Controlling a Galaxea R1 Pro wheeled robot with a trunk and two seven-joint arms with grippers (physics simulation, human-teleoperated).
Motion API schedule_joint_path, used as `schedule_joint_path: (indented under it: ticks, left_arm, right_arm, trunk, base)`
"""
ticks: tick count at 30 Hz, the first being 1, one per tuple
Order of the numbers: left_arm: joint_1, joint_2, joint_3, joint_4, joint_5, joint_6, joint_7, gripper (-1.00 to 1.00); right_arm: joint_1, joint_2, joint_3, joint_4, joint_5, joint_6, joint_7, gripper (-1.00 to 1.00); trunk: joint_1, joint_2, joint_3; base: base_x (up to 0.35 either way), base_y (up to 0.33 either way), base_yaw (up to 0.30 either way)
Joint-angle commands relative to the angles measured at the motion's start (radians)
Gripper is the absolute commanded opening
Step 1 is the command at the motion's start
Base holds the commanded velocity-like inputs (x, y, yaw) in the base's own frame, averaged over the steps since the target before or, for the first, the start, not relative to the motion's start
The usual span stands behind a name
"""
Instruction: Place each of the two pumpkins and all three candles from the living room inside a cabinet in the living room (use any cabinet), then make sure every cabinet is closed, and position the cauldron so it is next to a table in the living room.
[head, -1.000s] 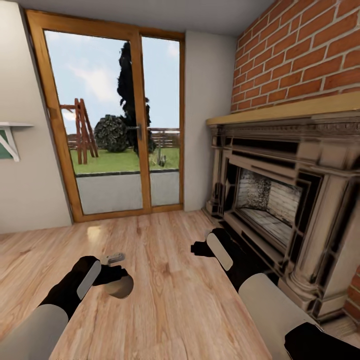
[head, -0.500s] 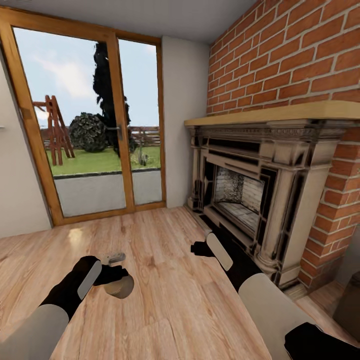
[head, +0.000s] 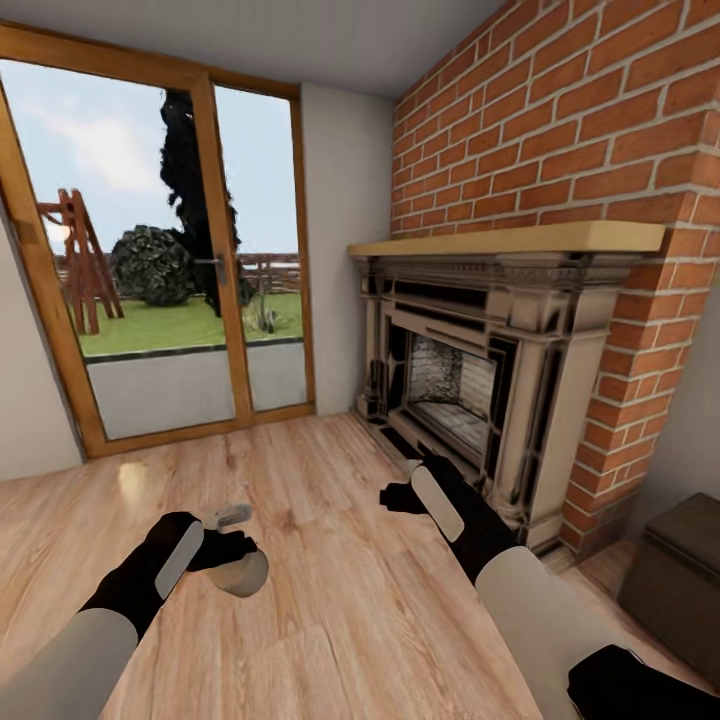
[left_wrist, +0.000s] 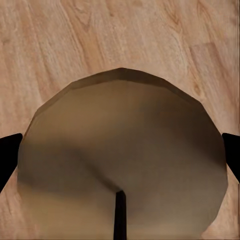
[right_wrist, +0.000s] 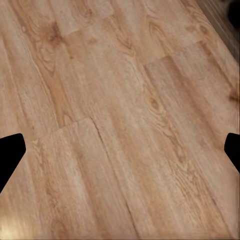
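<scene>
A tan-beige candle (head: 238, 573) sits pinched in the left gripper (head: 240, 550) above the wood floor (head: 330, 560), low at the left of the head view. In the left wrist view the candle (left_wrist: 122, 160) appears as a broad faceted disc, with a dark fingertip (left_wrist: 9, 156) at each of its sides and floor planks behind it. A small grey part shows just above that gripper in the head view.

The right gripper (head: 395, 497) hangs over bare floor near the middle of the head view, its light grey forearm running back toward the lower right. In the right wrist view its two dark fingertips (right_wrist: 11, 155) stand spread wide at opposite edges, with nothing but planks (right_wrist: 120, 120) between them.

Ahead on the right, an ornate pale fireplace (head: 470, 390) with a light wood mantel (head: 500, 240) is set into a red brick wall (head: 560, 130). A dark low box (head: 675, 570) stands on the floor past the brick, at the right edge. On the left, a wood-framed glass door (head: 160, 260) gives onto grass, a dark tree and a wooden frame.
</scene>
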Motion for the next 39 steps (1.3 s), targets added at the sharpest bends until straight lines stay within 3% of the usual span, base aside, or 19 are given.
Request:
schedule_joint_path:
  ticks: [1,17,39]
  left_arm:
    - [0.000,0.001,-0.005,-0.002,0.012,0.003,0.010,-1.00]
    - [0.000,0.001,-0.003,-0.003,0.020,0.003,0.009,-1.00]
    - [0.000,0.001,-0.003,-0.003,0.025,0.003,0.009,-1.00]
  right_arm:
    - [-0.001,-0.001,0.003,0.000,-0.010,0.001,-0.010,1.00]
    - [-0.001,-0.001,0.003,0.000,-0.009,-0.001,-0.010,1.00]
    - [-0.001,-0.001,0.004,0.000,-0.009,-0.001,-0.009,1.00]
  trunk:
    - [-0.004,0.007,0.002]
    - [-0.065,0.119,0.052]
    - [-0.065,0.119,0.052]
  base:
    - [-0.006,0.000,-0.276]
    - [-0.001,0.000,-0.283]
    - [0.000,0.000,-0.284]
